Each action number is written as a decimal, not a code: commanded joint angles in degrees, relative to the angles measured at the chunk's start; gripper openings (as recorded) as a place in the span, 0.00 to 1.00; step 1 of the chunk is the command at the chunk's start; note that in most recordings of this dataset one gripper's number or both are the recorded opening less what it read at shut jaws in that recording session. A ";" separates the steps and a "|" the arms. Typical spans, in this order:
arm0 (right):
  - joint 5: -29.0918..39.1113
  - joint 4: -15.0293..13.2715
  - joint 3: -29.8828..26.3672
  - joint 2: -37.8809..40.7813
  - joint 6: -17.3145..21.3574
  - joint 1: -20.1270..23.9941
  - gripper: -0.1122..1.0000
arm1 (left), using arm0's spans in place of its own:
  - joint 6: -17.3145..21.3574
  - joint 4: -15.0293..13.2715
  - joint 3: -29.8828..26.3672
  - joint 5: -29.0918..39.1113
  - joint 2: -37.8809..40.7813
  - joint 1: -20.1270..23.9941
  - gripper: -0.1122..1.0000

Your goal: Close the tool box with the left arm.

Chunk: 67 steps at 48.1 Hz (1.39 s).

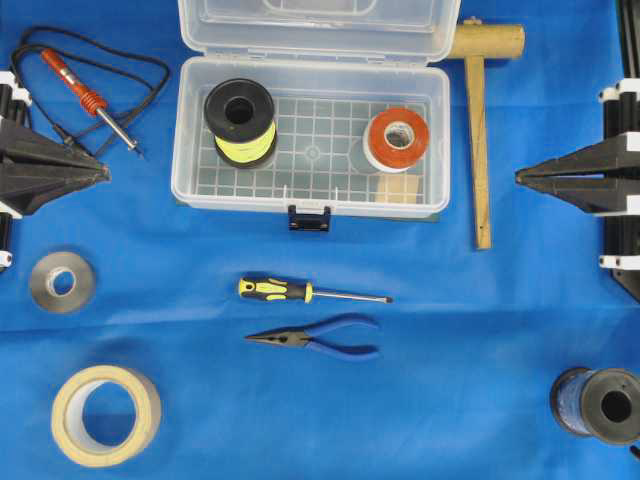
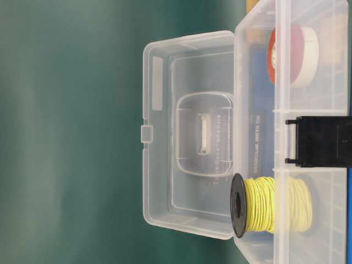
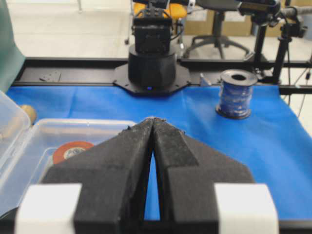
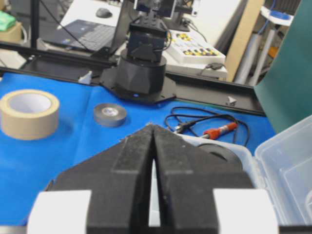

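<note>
Tool box (image 1: 311, 150) sits at desk's (image 1: 450, 400) far centre, lid (image 1: 318, 25) swung fully back; left arm (image 1: 40, 172) parked well off, fingers (image 3: 154, 127) pressed together, nothing held; risk: push skates the light box, or lid catches the tall yellow spool (image 1: 240, 121) and won't latch.

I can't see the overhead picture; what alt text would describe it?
An open clear tool box holding a yellow wire spool and orange tape sits on a blue cloth, lid swung back. Shut left gripper and right gripper flank it; a screwdriver and pliers lie in front.
</note>
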 commanded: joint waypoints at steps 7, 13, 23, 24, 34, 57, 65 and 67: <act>2.64 0.00 -3.60 1.32 -0.26 -0.97 0.10 | 0.70 -2.02 -3.52 0.53 1.41 0.44 0.10; 4.22 0.00 -4.31 1.93 -0.26 -1.67 0.10 | 0.79 -2.02 -5.89 2.81 2.02 2.72 0.10; 4.66 0.09 -4.31 2.02 -0.26 -2.37 0.10 | 0.88 -1.93 -13.01 13.80 4.66 10.90 0.10; 4.66 0.00 -4.31 2.02 -0.26 -2.37 0.10 | 0.88 -1.93 -13.89 15.03 5.01 11.78 0.10; 6.06 0.09 -4.31 2.11 -0.26 -2.55 0.10 | 4.92 -1.76 -22.50 25.22 9.84 20.13 0.11; 8.53 0.00 -4.13 2.37 -0.18 -2.64 0.10 | 12.92 -1.67 -41.92 37.00 33.13 32.78 0.90; 8.79 0.00 -4.04 2.90 -0.09 -2.64 0.10 | 13.10 -0.44 -51.77 42.98 42.45 35.16 0.90; 8.79 0.00 -3.96 3.16 -0.09 -2.64 0.10 | 13.10 -0.35 -53.61 43.95 44.30 35.68 0.90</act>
